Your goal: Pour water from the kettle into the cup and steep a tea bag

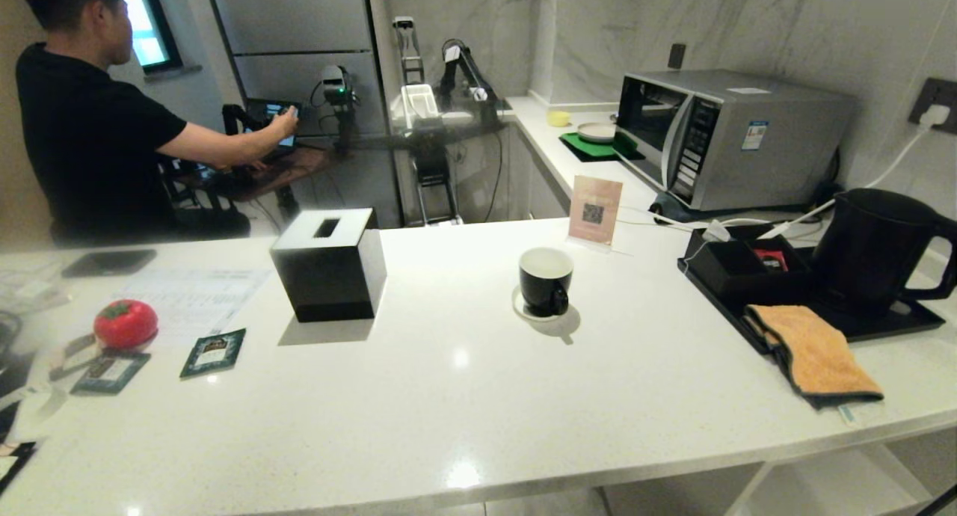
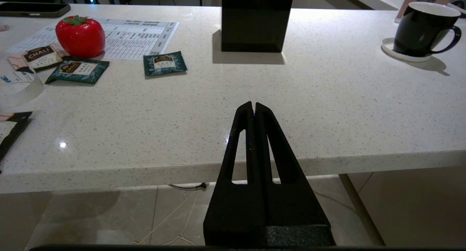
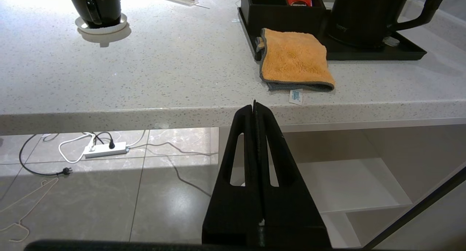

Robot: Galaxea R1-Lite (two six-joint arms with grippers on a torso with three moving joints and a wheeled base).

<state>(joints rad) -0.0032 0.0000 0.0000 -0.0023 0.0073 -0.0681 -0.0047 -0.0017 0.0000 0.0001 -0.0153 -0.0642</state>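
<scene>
The right gripper (image 3: 254,107), closed and empty, is hanging nearer the kettle (image 3: 364,14), standing beyond the counter (image 3: 145,80) edge, than the closed left gripper (image 2: 253,107).

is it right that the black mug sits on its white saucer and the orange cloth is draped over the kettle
Not quite. The black mug does sit on its white saucer, but the orange cloth lies over the black tray's front edge, beside the kettle. The head view shows it.

- black tissue box (image 1: 329,274) upright on white counter (image 1: 463,396)
- red tomato-shaped object (image 1: 125,324) near printed sheet (image 1: 193,295)
- orange cloth (image 1: 815,353) draped over black tray (image 1: 890,323) edge
- microwave (image 1: 729,136) against wall
- person (image 1: 93,120) seated behind counter
</scene>
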